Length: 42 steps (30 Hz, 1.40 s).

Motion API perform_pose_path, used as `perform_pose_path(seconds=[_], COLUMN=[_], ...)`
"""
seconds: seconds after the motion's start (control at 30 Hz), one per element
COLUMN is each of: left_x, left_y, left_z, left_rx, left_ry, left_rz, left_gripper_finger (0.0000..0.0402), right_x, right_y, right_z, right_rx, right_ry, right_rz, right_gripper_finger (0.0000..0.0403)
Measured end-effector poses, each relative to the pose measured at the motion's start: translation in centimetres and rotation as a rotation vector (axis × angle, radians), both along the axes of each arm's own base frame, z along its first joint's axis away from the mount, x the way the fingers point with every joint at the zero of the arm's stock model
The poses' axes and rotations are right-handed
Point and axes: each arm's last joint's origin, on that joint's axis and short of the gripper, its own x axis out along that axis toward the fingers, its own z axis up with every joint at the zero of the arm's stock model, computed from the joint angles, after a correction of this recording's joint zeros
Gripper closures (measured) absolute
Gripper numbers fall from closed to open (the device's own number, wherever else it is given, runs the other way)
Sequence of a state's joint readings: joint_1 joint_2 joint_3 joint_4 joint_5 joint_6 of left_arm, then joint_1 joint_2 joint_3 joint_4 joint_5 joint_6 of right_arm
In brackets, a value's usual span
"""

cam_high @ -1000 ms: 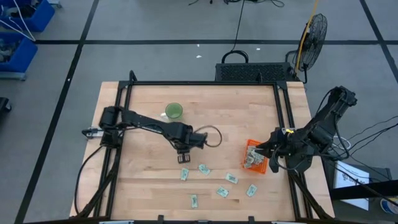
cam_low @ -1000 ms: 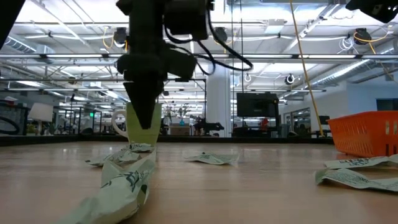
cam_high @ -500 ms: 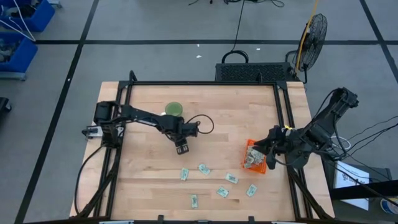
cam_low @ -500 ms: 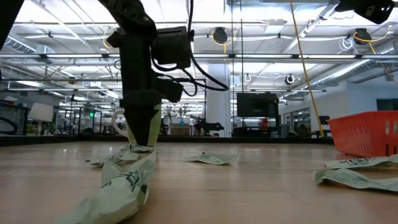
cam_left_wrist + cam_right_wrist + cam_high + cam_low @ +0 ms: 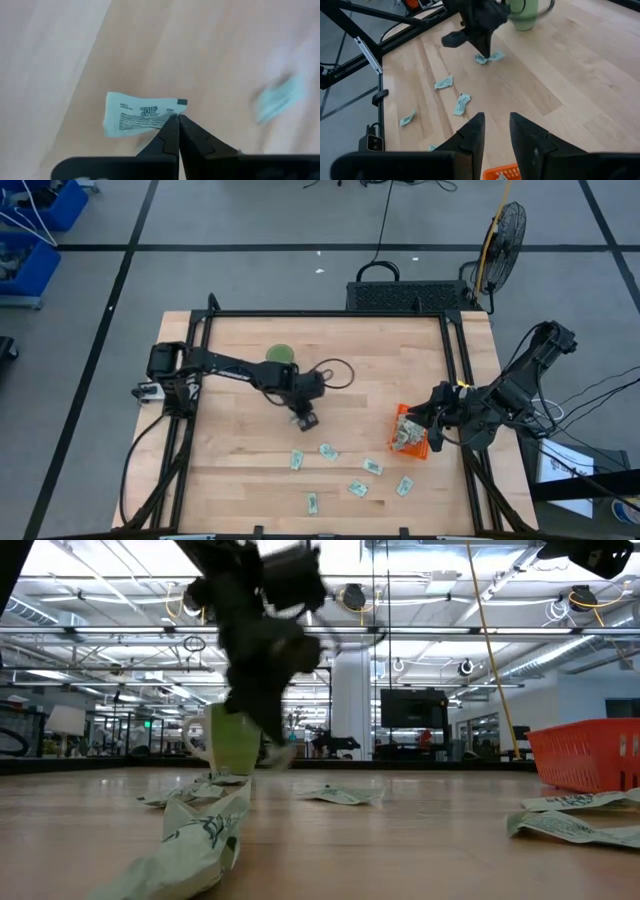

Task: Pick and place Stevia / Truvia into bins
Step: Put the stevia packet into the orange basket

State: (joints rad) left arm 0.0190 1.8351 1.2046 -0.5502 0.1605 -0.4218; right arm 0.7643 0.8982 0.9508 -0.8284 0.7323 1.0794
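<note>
My left gripper (image 5: 306, 420) hangs over the middle of the table, near the green cup (image 5: 279, 355), and is shut on one pale green-white Stevia packet (image 5: 140, 114). Several more packets (image 5: 328, 451) lie flat on the wood toward the near edge. The orange bin (image 5: 411, 432) stands at the right with packets inside. My right gripper (image 5: 496, 125) hovers at the bin's right side with its fingers apart and nothing between the tips. Whether it touches the bin I cannot tell. My left gripper pinches the packet at one short end (image 5: 172, 116), close to a corner, between its two fingertips. The fingers come from above, slanting. The packet sticks out sideways from the tips, flat and a little clear of the table.
The green cup (image 5: 232, 740) stands behind my left gripper toward the far edge. A black frame (image 5: 200, 380) runs along the table's left, far and right sides. Loose packets (image 5: 200, 835) lie close to the low camera. Bare wood lies between my left gripper and the bin.
My left gripper has moved a little toward the far edge and then toward the right, tipping out of its straight-down pose. It has taken hold of one packet and lifted it off the wood. The other packets and my right gripper have stayed put.
</note>
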Motion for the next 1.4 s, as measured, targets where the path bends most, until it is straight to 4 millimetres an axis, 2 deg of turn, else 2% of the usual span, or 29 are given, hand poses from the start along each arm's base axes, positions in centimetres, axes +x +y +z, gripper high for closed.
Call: perform_pose_path(seconds=[0.2,0.43,0.6,0.7,0.9,1.07,1.17,1.27,1.4], left_x=[2.9,4.9,6.2,7.5,11.7,16.0,18.0,19.3,19.9], left_y=[-3.5,-6.7,-9.1,-9.9,-11.2,-11.9,-11.9,-11.6,-10.5], left_z=[4.0,9.7,12.2,11.7,8.7,6.2,5.5,4.3,1.5], left_rx=[0.005,-0.006,-0.031,-0.058,-0.082,-0.082,-0.092,-0.105,-0.081], left_ry=[-0.229,-0.455,-0.667,-0.735,-0.739,-0.74,-0.77,-0.774,-0.708], left_rz=[-0.033,0.034,0.108,0.167,0.215,0.183,0.173,0.183,0.206], left_gripper_finger=[0.0399,0.04,0.04,0.0401,0.0401,0.0401,0.0401,0.0401,0.0396], right_x=[0.0,0.0,-0.4,-1.0,-1.9,-2.4,-2.6,-2.7,-2.5], right_y=[0.0,0.0,-0.2,-0.2,0.2,-0.1,-0.4,-0.5,-0.3], right_z=[0.0,0.0,-0.1,-0.4,-1.2,-1.7,-1.8,-1.9,-1.8], right_rx=[0.001,-0.027,-0.025,0.038,0.24,0.275,0.278,0.293,0.316], right_ry=[0.002,0.006,0.041,0.158,0.417,0.511,0.533,0.538,0.521], right_rz=[0.003,0.024,0.056,0.161,0.321,0.258,0.187,0.157,0.154], right_gripper_finger=[0.0316,0.0316,0.0316,0.0316,0.0316,0.0316,0.0316,0.0316,0.0316])
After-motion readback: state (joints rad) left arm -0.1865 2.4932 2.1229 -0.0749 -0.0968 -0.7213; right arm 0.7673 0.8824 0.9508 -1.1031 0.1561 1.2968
